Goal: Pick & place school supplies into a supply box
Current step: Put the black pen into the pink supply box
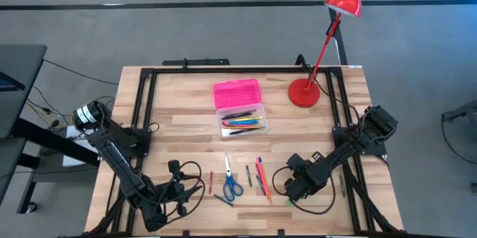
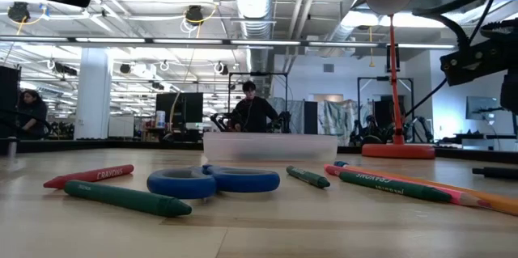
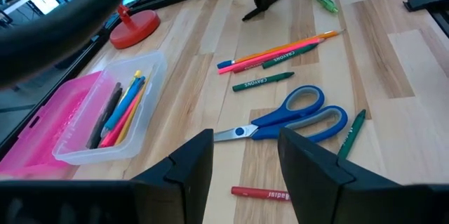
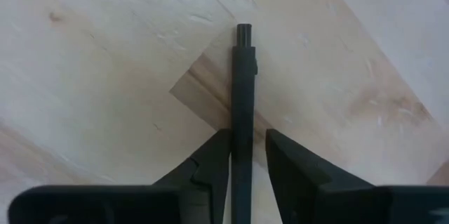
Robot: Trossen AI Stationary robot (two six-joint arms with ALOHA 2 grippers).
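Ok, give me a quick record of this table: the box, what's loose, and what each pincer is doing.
supply box: open, pink lid flipped back, clear base holding several pens
loose on table: blue-handled scissors, crayons and pencils, all toward the front
left pincer: open, empty, facing the scissors
right pincer: open, a black pen lying on the wood between its fingers
lamp: red, base standing beside the box
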